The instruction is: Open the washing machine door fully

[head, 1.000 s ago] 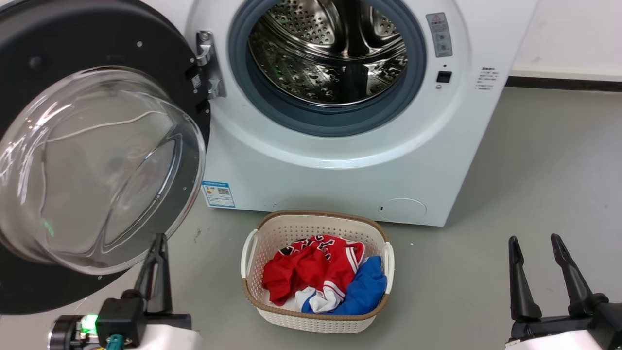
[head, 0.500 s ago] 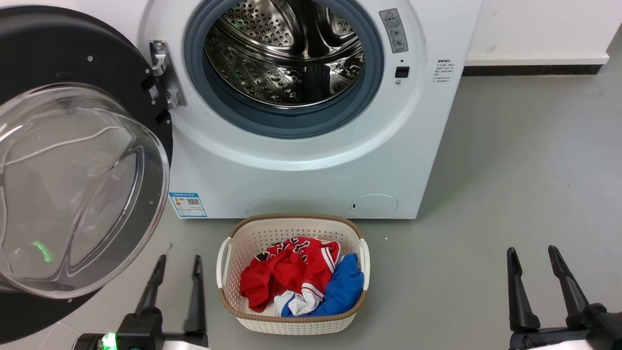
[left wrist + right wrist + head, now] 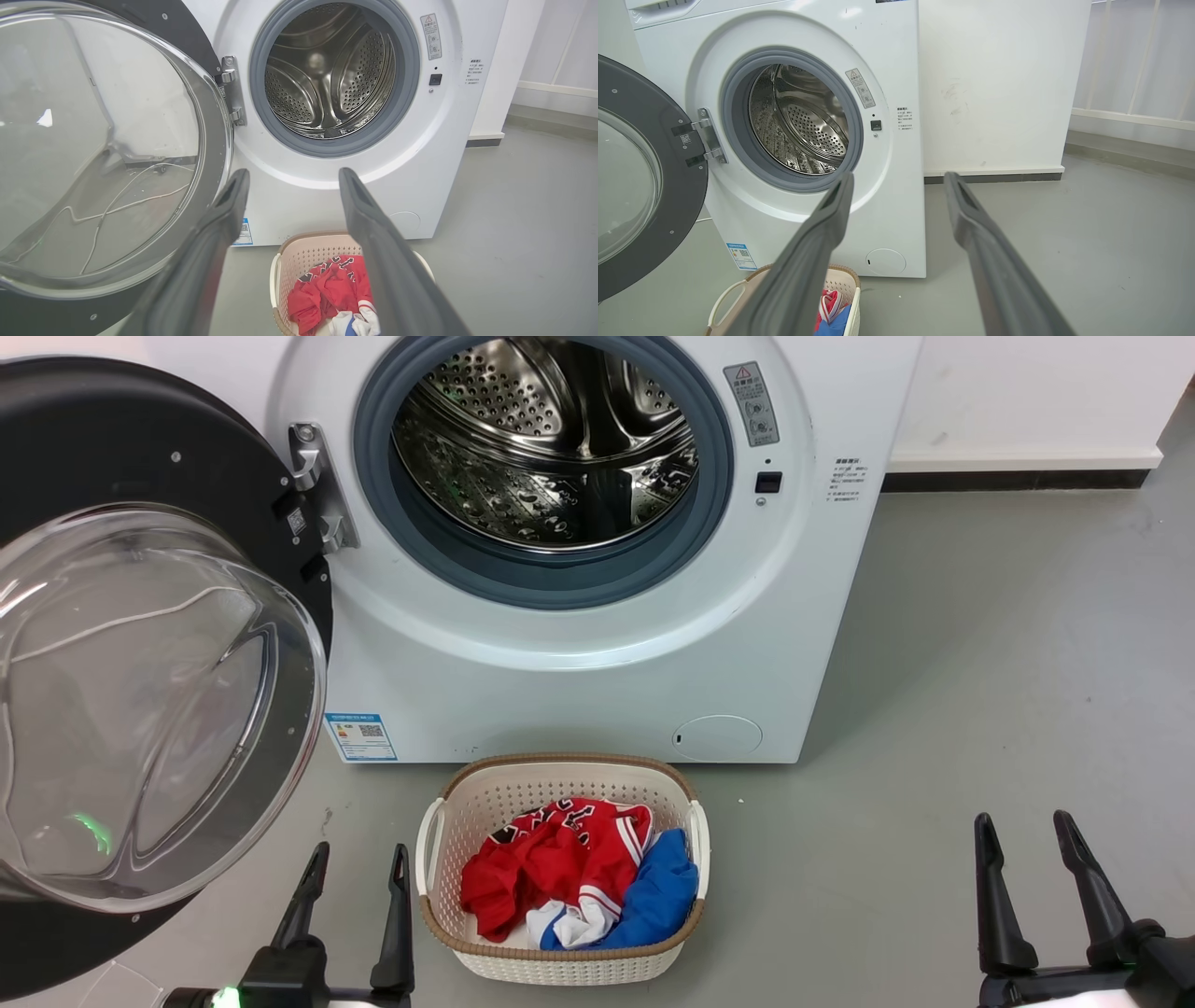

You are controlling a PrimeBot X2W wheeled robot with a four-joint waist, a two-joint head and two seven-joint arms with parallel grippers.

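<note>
washing machine door (image 3: 140,691) is hanging wide open left of the washing machine (image 3: 579,672), while left gripper (image 3: 362,851) and right gripper (image 3: 1021,819) are hovering spread, empty, clear of it, so opening is looking done, needing at most a parting nudge.

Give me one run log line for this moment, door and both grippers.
door: wide open, drum exposed | left gripper: open, holding nothing, beside basket | right gripper: open, holding nothing

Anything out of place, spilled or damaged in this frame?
Nothing is spilled or damaged. One oddity: a thin white cord shows through the glass of the washing machine door, seemingly lying loose on the floor behind it.
</note>
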